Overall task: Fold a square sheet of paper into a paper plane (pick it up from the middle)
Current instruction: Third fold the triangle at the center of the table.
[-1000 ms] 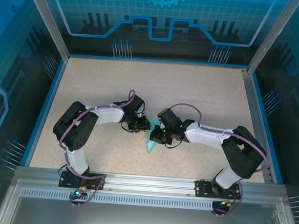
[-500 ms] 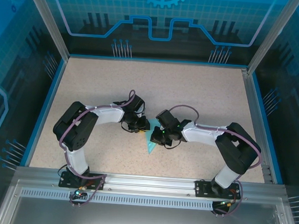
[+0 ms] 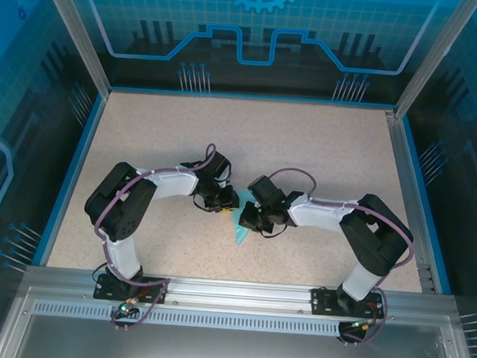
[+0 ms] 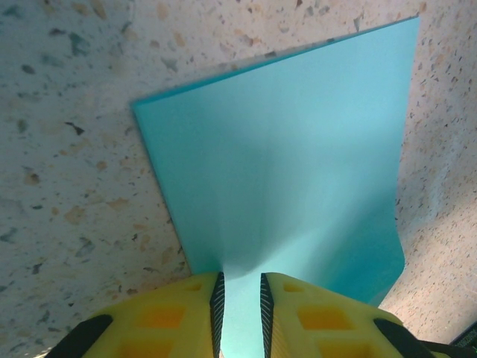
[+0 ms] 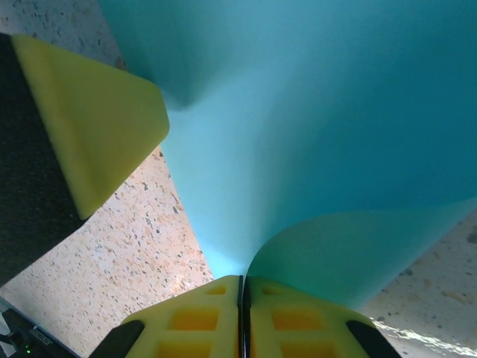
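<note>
The square sheet of paper, light cyan, lies on the table under both grippers, with a pointed corner toward the near edge. In the left wrist view the sheet lies beneath my left gripper, whose yellow fingers stand narrowly apart with the paper flat below them. My right gripper is nearly shut on a curled edge of the sheet. From above, the left gripper and the right gripper sit almost tip to tip. A yellow finger of the left gripper shows at the upper left of the right wrist view.
Speckled beige table with a blue rim and clear enclosure walls all round. Both arm bases are bolted to the aluminium rail at the near edge. Open tabletop lies behind and to both sides of the grippers.
The right arm's elbow and gripper have shifted slightly to the left, toward the left gripper. The left arm and the paper have hardly moved.
</note>
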`<act>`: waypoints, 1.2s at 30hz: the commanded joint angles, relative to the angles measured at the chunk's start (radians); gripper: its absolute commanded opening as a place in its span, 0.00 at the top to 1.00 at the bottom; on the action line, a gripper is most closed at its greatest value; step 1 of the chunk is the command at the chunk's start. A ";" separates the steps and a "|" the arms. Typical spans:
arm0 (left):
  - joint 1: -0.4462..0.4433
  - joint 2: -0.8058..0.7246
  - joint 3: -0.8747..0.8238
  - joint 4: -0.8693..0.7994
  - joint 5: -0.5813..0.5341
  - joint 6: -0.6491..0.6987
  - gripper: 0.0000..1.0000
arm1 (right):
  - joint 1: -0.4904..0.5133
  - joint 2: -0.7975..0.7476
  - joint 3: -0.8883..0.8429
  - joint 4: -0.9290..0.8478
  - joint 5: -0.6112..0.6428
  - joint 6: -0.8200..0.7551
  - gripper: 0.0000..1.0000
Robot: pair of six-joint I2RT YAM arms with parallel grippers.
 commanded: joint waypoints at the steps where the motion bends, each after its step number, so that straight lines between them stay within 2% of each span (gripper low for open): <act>1: -0.006 0.010 0.021 -0.031 -0.011 0.014 0.77 | 0.018 0.025 0.015 -0.010 0.008 -0.005 0.90; 26: -0.015 0.014 0.021 -0.035 -0.013 0.019 0.77 | 0.019 0.050 0.016 0.043 -0.027 -0.037 0.90; 36: -0.016 0.011 0.021 -0.039 -0.014 0.017 0.77 | 0.020 0.065 0.016 0.012 -0.009 -0.039 0.90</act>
